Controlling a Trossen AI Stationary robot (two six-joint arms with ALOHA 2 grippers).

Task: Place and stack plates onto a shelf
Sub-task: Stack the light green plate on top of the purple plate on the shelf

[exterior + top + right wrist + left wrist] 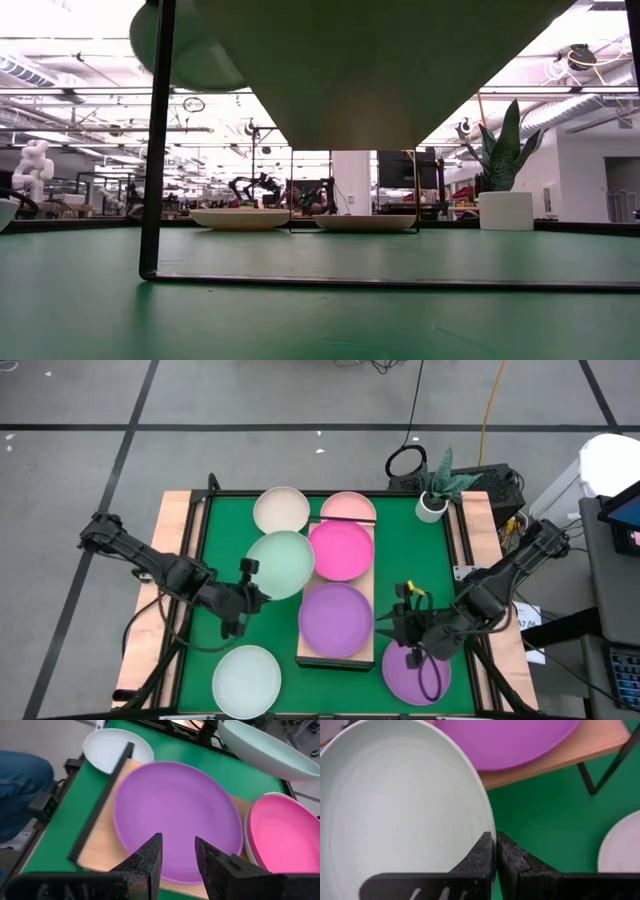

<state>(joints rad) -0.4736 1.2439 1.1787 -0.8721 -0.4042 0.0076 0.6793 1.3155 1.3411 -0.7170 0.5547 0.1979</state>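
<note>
The left gripper is clamped on the rim of the mint green plate, holding it lifted beside the left long edge of the shelf, its far side overlapping the magenta plate. In the left wrist view the fingers pinch the rim tightly.

The right gripper hangs with its fingers apart and empty near the shelf's front right corner, above a second purple plate on the green bench top.

On the shelf lie a purple plate toward the front and the magenta one behind it, with a pale pink plate on the bench top behind the shelf. A cream plate sits at the bench's back edge, and a pale plate at the front left.

The step in hand looks like carrying the mint plate over to stack it. The next move probably calls for centring it above a shelf plate, lowering level, then releasing.

Hardly any writing or brand can be read anywhere.
</note>
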